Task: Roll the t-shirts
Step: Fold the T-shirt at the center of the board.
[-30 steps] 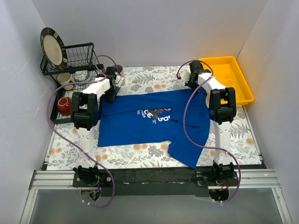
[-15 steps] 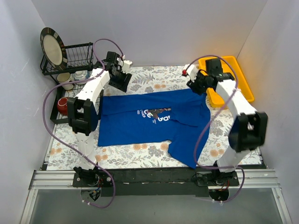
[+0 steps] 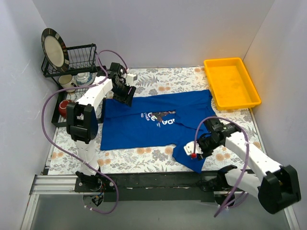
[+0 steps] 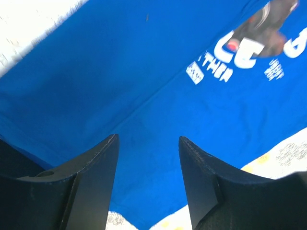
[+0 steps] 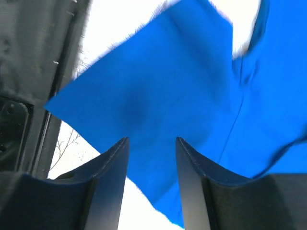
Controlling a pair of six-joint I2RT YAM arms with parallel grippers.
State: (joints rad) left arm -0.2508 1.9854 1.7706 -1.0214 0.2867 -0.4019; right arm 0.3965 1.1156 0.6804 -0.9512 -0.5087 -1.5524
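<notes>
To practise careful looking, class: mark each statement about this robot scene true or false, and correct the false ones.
1. The t-shirt lies spread out on the floral mat. True.
2. The right tool hovers over the tray. False: it is over the shirt's near sleeve, well away from the yellow tray.
3. The left tool is clamped on the shirt. False: its jaws stand apart with nothing between them.
4. A plate stands on edge at the dish rack. True.

Overhead wide; wrist cams close, sharing t-shirt (image 3: 139, 129)
</notes>
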